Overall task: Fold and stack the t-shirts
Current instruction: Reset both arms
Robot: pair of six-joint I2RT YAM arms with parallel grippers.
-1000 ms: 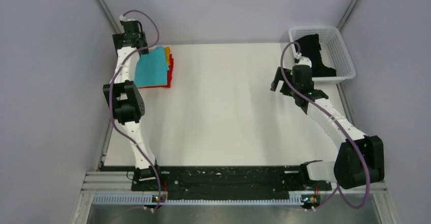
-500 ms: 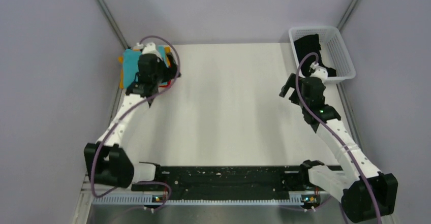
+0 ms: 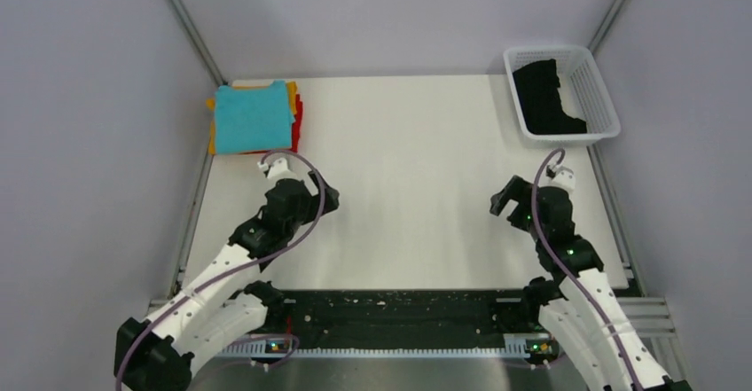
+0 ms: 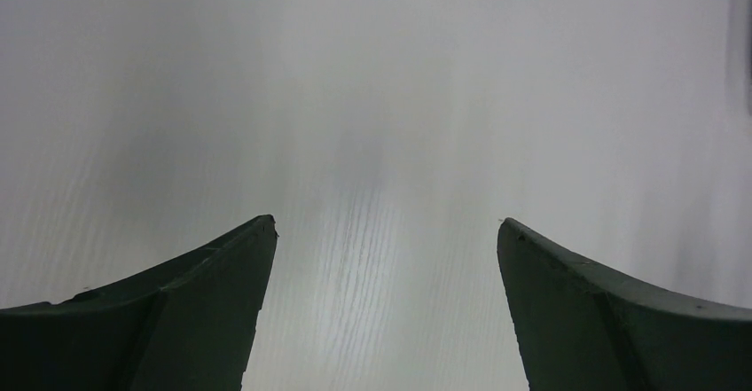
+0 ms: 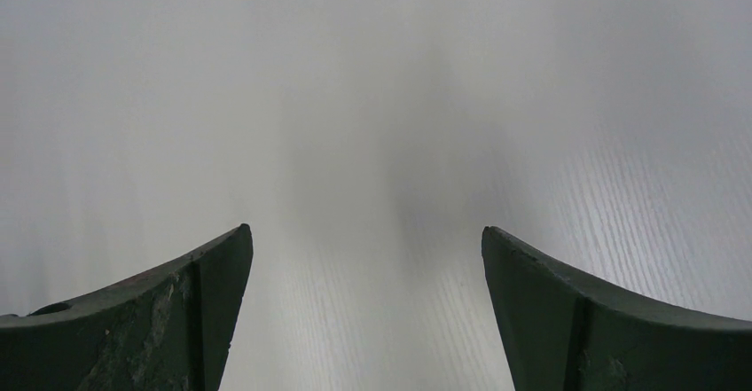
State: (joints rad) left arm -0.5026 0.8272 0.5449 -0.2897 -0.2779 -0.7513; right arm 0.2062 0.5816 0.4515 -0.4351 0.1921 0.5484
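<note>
A folded turquoise-blue t-shirt (image 3: 253, 118) lies on top of a stack at the table's far left. Edges of the orange t-shirt (image 3: 291, 89) and the red t-shirt (image 3: 298, 123) show under it. The black t-shirt (image 3: 543, 97) lies crumpled in the white mesh basket (image 3: 592, 94) at the far right. My left gripper (image 3: 325, 198) is open and empty, near of the stack. In the left wrist view its gripper (image 4: 387, 222) shows only bare table between the jaws. My right gripper (image 3: 502, 201) is open and empty, near of the basket; the right wrist view (image 5: 365, 228) shows only table.
The white table (image 3: 408, 160) is enclosed by grey walls on the left, right and back. A black rail (image 3: 390, 307) with the arm bases runs along the near edge.
Both arms have pulled back toward the near edge. The left gripper left the stack, uncovering the turquoise-blue shirt. The right gripper moved away from the basket.
</note>
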